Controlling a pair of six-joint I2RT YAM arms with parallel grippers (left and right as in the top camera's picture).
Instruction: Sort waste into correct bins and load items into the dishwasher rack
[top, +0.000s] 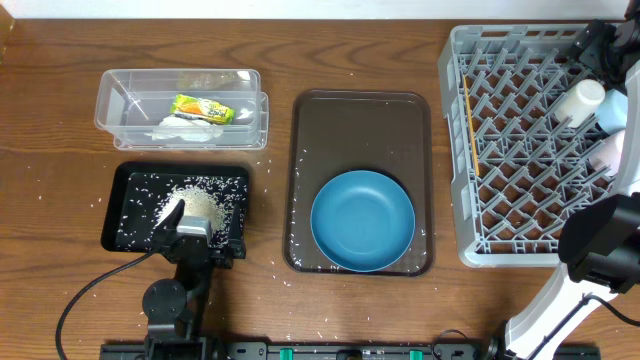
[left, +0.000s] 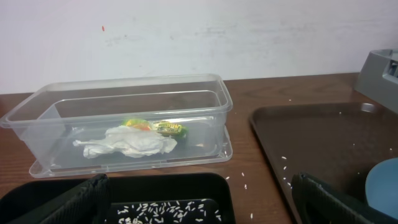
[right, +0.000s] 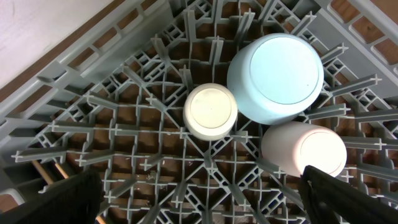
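Observation:
My left gripper is open over the black tray, which holds a pile of rice. Behind it the clear tub contains a crumpled napkin and the yellow-green wrapper. The wide blue bowl sits on the brown tray. My right gripper hangs open above the grey rack, holding nothing. Beneath it stand a white cup, a pale blue bowl and a pink cup, all upside down. Chopsticks lie along the rack's left wall.
Loose rice grains are scattered on the wooden table around both trays and on the brown tray. The right arm crosses the rack's near right corner. A cable runs from the left arm across the front left.

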